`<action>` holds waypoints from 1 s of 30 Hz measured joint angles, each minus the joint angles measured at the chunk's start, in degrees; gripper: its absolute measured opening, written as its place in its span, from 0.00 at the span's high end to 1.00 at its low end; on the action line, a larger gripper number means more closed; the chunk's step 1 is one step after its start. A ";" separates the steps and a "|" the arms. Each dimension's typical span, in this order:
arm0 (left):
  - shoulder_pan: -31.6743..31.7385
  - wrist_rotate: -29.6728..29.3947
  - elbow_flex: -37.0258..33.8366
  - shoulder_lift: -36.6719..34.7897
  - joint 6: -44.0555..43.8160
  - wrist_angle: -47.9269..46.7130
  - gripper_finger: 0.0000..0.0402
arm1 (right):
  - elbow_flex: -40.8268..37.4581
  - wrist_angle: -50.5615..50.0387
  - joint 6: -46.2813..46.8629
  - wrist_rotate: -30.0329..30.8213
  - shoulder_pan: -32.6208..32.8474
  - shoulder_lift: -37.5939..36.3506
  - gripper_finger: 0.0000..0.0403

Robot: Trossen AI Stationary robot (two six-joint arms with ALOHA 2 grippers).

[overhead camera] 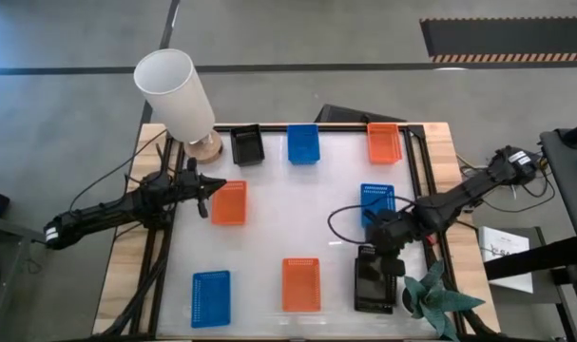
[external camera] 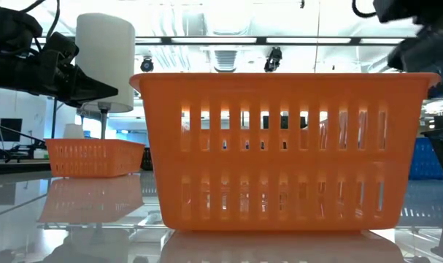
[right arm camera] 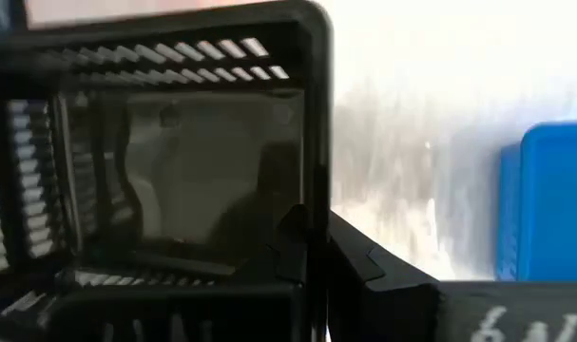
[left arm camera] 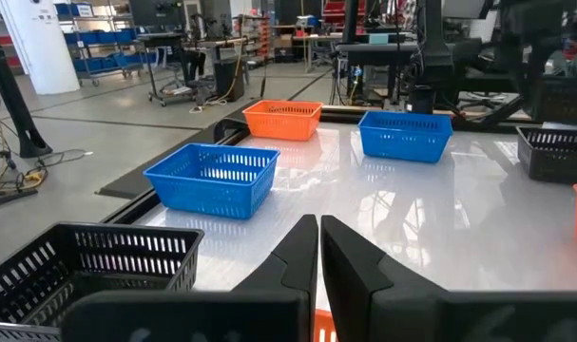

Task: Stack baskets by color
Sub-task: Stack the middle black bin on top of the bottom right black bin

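Blue, orange and black mesh baskets lie scattered over the white table. My right gripper (overhead camera: pixel 390 260) (right arm camera: pixel 317 252) is at the near right, shut on a black basket (overhead camera: pixel 375 278) (right arm camera: pixel 164 161). A second black basket (right arm camera: pixel 126 304) shows just beneath it. A third black basket (overhead camera: pixel 247 145), a blue one (overhead camera: pixel 304 143) and an orange one (overhead camera: pixel 384 142) stand in a row along the far edge. My left gripper (overhead camera: pixel 204 197) (left arm camera: pixel 318 256) is shut and holds nothing; it hovers at the left beside an orange basket (overhead camera: pixel 229 202). My right gripper pinches one side wall (right arm camera: pixel 317 180) of the black basket, one finger inside it and one finger (right arm camera: pixel 374 271) outside. The fingers slant down from above. The basket lies over the second black one; whether it rests on it I cannot tell.
A blue basket (overhead camera: pixel 376 202) sits just beyond my right gripper. Another blue one (overhead camera: pixel 210 297) and an orange one (overhead camera: pixel 301 284) stand near the front edge. A white lampshade cylinder (overhead camera: pixel 177 95) stands at the far left corner and a green plant (overhead camera: pixel 438 299) at the near right.
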 joint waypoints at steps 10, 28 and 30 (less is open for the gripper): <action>-0.01 0.01 0.00 0.04 -0.01 -0.02 1.00 | -3.12 5.25 2.31 -3.72 0.36 0.32 0.98; 0.00 0.01 0.00 0.00 0.00 0.00 1.00 | -6.09 9.39 -0.03 -6.01 1.10 5.01 0.98; 0.00 0.00 0.00 0.00 -0.01 -0.02 1.00 | -6.09 9.90 -1.06 -5.95 1.10 5.66 0.98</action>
